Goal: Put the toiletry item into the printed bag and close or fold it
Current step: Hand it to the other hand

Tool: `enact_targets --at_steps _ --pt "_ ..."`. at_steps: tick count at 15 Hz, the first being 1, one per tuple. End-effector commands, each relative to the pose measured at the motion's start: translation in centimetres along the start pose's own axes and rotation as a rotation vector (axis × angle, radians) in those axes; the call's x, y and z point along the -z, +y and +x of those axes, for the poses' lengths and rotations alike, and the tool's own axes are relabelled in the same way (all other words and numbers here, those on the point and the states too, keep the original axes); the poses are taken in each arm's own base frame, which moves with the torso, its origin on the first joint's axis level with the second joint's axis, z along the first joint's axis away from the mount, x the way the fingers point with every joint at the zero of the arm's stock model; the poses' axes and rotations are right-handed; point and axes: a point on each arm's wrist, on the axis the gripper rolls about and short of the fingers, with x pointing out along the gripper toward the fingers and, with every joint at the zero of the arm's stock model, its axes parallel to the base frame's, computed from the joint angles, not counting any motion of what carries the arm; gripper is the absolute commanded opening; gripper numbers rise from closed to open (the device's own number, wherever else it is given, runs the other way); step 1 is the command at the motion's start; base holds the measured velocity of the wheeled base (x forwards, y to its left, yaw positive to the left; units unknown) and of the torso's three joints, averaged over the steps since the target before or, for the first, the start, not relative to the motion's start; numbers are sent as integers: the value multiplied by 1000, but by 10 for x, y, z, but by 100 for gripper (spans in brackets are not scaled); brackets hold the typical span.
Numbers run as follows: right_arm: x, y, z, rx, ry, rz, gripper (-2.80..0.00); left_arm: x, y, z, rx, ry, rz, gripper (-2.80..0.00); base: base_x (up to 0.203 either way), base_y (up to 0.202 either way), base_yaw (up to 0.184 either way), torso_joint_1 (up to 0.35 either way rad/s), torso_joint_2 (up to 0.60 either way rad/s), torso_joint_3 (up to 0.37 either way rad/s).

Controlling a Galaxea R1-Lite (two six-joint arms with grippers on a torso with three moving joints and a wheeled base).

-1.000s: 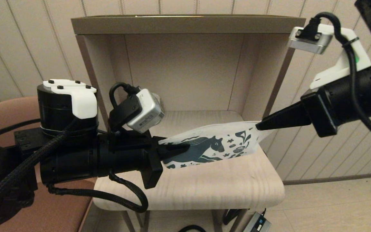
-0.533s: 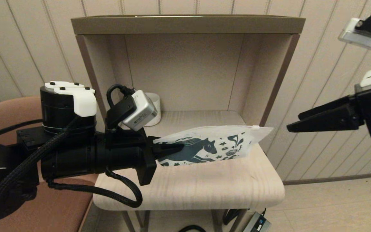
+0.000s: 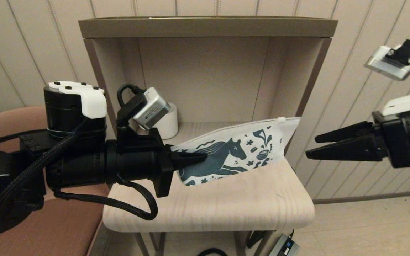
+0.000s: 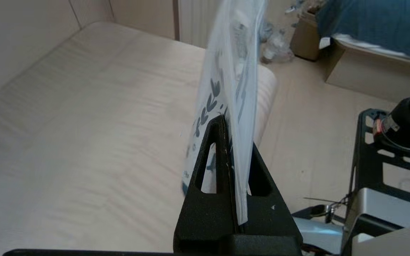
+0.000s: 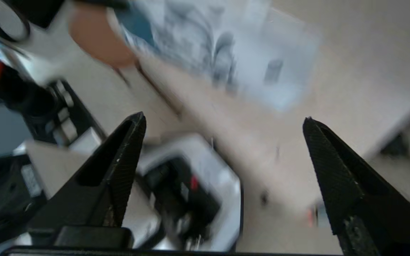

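Note:
The printed bag (image 3: 240,153), white with a dark teal horse and flowers, hangs tilted over the pale shelf board (image 3: 208,206), its zip edge uppermost. My left gripper (image 3: 199,159) is shut on the bag's left end; the left wrist view shows the bag (image 4: 231,81) edge-on, pinched between the black fingers (image 4: 212,156). My right gripper (image 3: 313,146) is open in the air to the right of the bag, clear of it. In the right wrist view the bag (image 5: 226,53) lies ahead of the spread fingertips (image 5: 130,142). No toiletry item shows outside the bag.
A white ribbed mug (image 3: 167,122) stands at the back left of the shelf niche (image 3: 205,74), behind my left wrist. A brown chair seat (image 3: 59,227) lies at the lower left. A power adapter (image 3: 285,245) lies on the floor below.
My right gripper let go of the bag's right corner, opened and drew back to the right. The left gripper tipped the bag so its right end rose.

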Motion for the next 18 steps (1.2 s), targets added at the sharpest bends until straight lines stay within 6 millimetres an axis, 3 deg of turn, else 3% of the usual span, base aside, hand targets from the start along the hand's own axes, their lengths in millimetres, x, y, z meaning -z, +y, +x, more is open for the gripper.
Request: enact_targets --at_steps 1,5,11,18 --pt "6 -20 6 -48 -109 -38 0 -1 0 0 6 -4 -1 -280 0 0 0 0 0 0" --pt "8 -39 3 -159 -163 -53 0 -2 1 2 93 -13 -74 -280 0 0 0 0 0 0" --pt "12 -41 8 -193 -158 -119 0 -5 11 -4 200 -31 -149 -280 0 0 0 0 0 0" --pt "-8 -37 10 -249 -67 -181 0 -6 9 -5 283 -42 -145 -280 0 0 0 0 0 0"
